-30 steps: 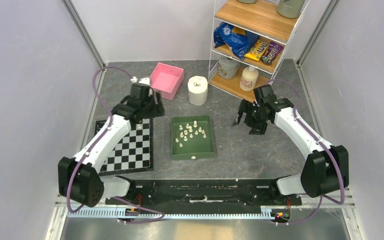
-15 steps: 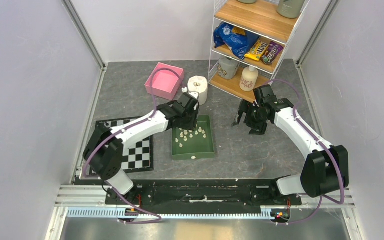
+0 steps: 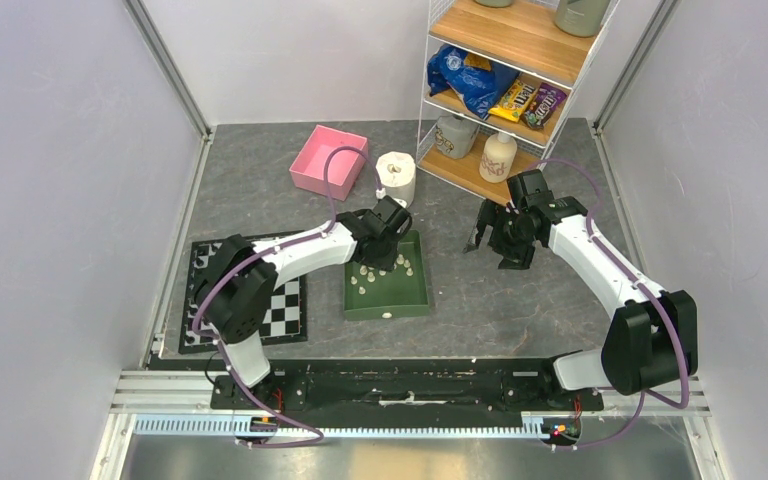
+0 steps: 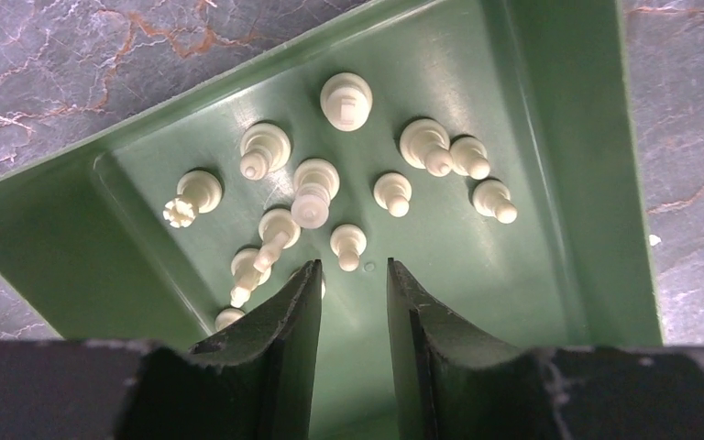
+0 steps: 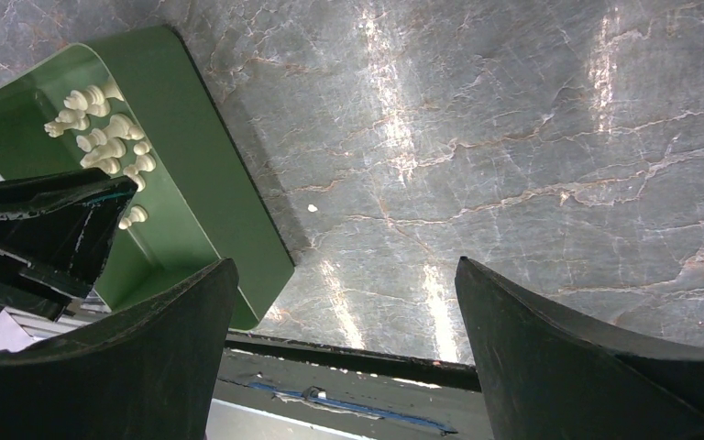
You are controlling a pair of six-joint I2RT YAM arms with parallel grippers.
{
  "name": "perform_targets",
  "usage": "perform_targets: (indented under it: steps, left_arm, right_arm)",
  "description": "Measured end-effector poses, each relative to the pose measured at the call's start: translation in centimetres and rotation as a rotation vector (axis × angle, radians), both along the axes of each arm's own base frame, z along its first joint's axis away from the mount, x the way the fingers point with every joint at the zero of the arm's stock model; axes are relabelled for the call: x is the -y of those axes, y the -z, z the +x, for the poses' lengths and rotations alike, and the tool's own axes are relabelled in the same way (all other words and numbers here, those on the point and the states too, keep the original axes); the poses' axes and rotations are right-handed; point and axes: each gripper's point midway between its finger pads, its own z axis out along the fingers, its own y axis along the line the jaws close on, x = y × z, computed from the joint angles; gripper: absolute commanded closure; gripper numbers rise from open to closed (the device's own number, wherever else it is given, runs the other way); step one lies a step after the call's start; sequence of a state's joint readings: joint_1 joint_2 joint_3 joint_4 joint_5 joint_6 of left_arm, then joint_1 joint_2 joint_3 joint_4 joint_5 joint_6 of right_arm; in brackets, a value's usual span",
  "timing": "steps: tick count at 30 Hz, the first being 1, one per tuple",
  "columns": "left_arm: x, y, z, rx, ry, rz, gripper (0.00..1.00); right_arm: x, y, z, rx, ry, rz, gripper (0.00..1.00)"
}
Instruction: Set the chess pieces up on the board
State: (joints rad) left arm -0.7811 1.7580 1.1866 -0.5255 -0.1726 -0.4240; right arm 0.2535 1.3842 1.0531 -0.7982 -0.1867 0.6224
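Several cream-white chess pieces [image 3: 380, 270] lie loose in a green tray [image 3: 415, 300]. In the left wrist view the chess pieces [image 4: 314, 188] are scattered over the tray floor [image 4: 477, 266]. My left gripper [image 3: 385, 243] hangs low over them, narrowly open and empty [image 4: 353, 266], with a pawn [image 4: 348, 246] just beyond its tips. The checkered board [image 3: 285, 305] lies left of the tray, partly hidden by my left arm. My right gripper [image 3: 495, 245] is wide open and empty [image 5: 346, 266] above bare table, right of the tray [image 5: 211, 183].
A pink box [image 3: 330, 160] and a white paper roll [image 3: 395, 180] stand behind the tray. A wire shelf [image 3: 500, 90] with snacks and bottles stands at the back right. One lone piece [image 3: 387, 314] lies near the tray's front wall.
My left arm has swung from the far end of the board rightward to the green tray and come down over the pieces. The right arm has not moved.
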Motion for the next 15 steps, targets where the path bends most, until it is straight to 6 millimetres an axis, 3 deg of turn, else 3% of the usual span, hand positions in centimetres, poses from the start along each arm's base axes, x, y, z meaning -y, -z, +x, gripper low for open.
perform_targets:
  steps: [15]
  left_arm:
    - [-0.2, 1.6, 0.1, -0.024, -0.012, 0.04, 0.67]
  right_arm:
    - [0.0, 0.0, 0.0, 0.001, -0.005, -0.002, 0.03]
